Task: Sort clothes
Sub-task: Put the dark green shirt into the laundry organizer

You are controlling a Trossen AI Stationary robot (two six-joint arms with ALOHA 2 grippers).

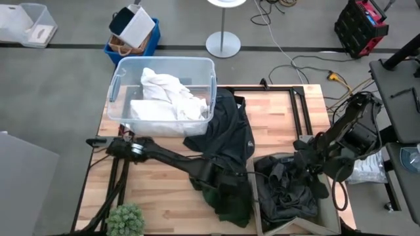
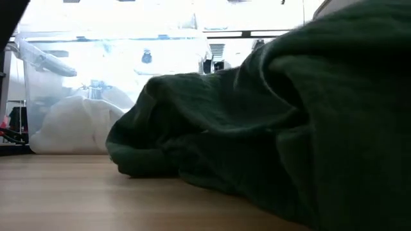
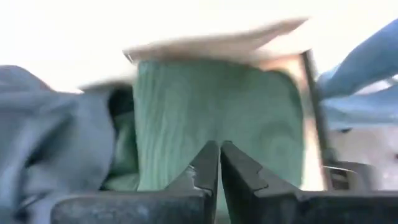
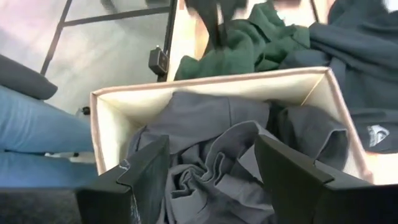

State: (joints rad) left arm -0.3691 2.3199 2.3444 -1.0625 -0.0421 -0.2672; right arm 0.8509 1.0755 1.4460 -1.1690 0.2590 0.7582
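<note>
A dark green garment [image 1: 230,203] lies bunched on the table's near middle and fills the low view [image 2: 289,128]. My left gripper [image 1: 223,178] is shut above it [image 3: 219,155]. A black garment [image 1: 230,124] lies spread behind it. White clothes [image 1: 167,98] lie in a clear plastic bin [image 1: 118,78] at the far left. Dark grey clothes [image 4: 211,143] fill a beige box [image 4: 205,84] at the near right. My right gripper [image 4: 214,158] hangs open just above them and touches nothing; it also shows in the high view [image 1: 303,172]. My left gripper holds nothing between its two fingers; below them is the dark green garment [image 3: 217,118]. The right wrist view shows the fingers [image 4: 214,18] coming down at it from above. The garment [image 2: 192,154] lies on the table.
A small green plant [image 1: 125,219] stands at the table's near left corner. A person's legs in blue jeans [image 4: 37,137] are beside the beige box, off the table's near edge. Bare wood [image 1: 157,190] lies at the near left. Cables and bins lie on the floor beyond.
</note>
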